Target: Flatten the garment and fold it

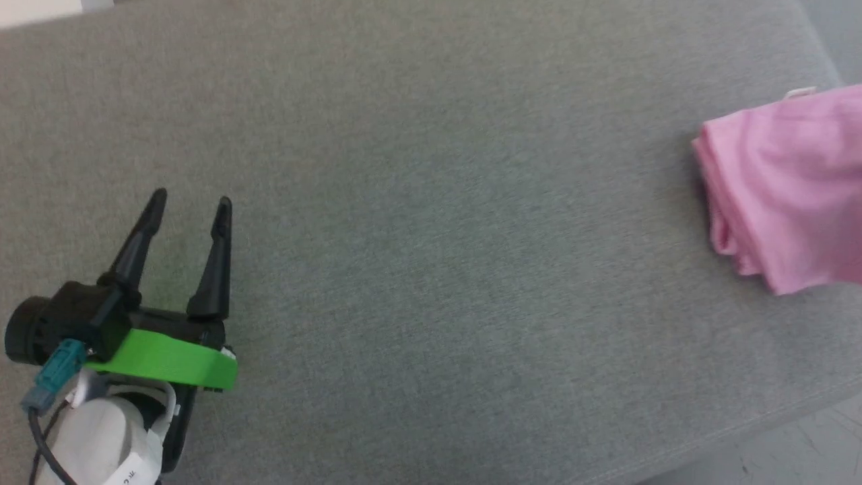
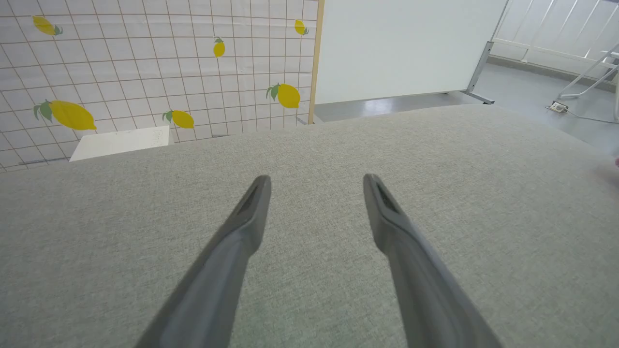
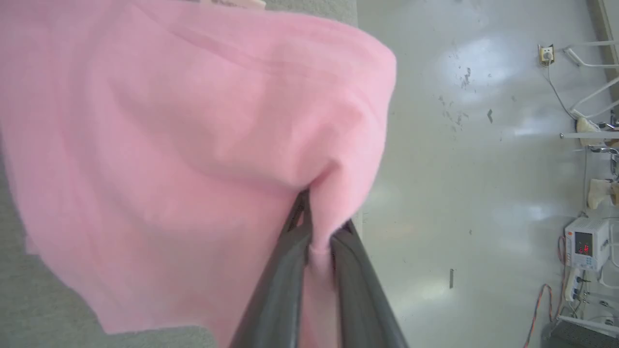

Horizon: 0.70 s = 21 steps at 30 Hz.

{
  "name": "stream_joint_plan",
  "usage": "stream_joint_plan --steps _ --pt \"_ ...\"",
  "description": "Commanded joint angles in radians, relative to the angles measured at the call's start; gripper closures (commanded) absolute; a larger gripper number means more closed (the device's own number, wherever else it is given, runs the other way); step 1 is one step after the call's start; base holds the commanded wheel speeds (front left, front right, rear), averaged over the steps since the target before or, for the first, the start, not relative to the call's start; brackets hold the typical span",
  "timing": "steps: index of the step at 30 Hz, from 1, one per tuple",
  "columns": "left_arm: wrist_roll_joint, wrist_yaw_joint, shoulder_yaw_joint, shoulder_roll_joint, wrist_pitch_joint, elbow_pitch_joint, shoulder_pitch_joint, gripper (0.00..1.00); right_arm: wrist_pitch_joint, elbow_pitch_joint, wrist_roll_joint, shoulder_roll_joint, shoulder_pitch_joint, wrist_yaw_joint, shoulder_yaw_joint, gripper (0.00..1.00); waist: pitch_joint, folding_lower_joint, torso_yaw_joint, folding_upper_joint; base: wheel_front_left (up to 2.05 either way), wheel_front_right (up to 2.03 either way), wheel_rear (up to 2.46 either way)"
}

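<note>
— While your right gripper (image 3: 323,220) bites a fold of the light pink soft knit garment (image 1: 781,188), that cloth sits bunched at the far right end of the grey woven cushion top (image 1: 431,236), close to its front edge. Agree?

— Agreed. You can see the jaws clenched almost to touching, pink cloth squeezed up between the two dark fingers (image 3: 285,285), with pale floor (image 3: 459,169) beyond.

— Now your left gripper (image 1: 191,199): it hovers low at the left, well apart from the garment, with the whole grey stretch between them.

— Spread wide, too, holding nothing and touching nothing.

— So the garment lies off to the right of that free gripper. Your right arm is by far the nearer, in fact already on it.

— Long axis? You can't read it: the cloth is heaped in layers and cut off by the picture's edge. My guess is you'll want it drawn toward the middle before the left can reach a corner.
</note>
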Motion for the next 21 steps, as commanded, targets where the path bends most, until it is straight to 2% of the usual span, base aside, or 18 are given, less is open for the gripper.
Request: stream_joint_plan --steps 1,6,7,8,9,16,21 --pt "0.007 0.000 0.005 0.012 0.002 -0.008 -0.017 0.00 -0.007 0.021 -0.026 0.010 -0.026 -0.002 -0.024 1.00 0.106 -0.0001 0.061 -0.0001 0.00 0.00 0.00" --pt "0.006 -0.001 0.010 0.026 0.005 -0.019 -0.024 0.00 -0.001 0.090 -0.095 0.056 -0.054 -0.002 -0.165 1.00 0.133 -0.0001 0.081 -0.0001 0.00 0.00 0.00" --pt "0.005 0.000 0.011 0.027 0.004 -0.019 -0.023 0.00 0.001 0.098 -0.110 0.068 -0.058 -0.002 -0.193 0.93 0.133 -0.0001 0.083 -0.0001 0.00 0.00 0.00" --pt "0.004 0.000 0.011 0.027 0.003 -0.019 -0.023 0.00 0.003 0.105 -0.129 0.081 -0.062 -0.002 -0.226 0.69 0.133 -0.0001 0.084 -0.0001 0.00 0.00 0.00" --pt "0.003 0.000 0.011 0.027 0.000 -0.016 -0.022 0.00 0.003 0.107 -0.164 0.095 -0.063 -0.002 -0.258 0.00 0.128 -0.0001 0.086 -0.0001 0.00 0.00 0.00" --pt "-0.003 0.003 -0.009 0.001 -0.032 0.028 -0.023 0.00 -0.010 0.130 -0.221 0.108 -0.064 -0.002 -0.364 0.00 0.056 -0.0001 0.109 -0.0001 0.00 0.00 0.00" --pt "-0.011 0.007 -0.025 -0.029 -0.058 0.078 -0.018 0.00 -0.117 0.048 -0.168 0.107 -0.097 -0.002 -0.371 0.00 -0.036 -0.0001 0.138 -0.0001 0.00 0.00 0.00"
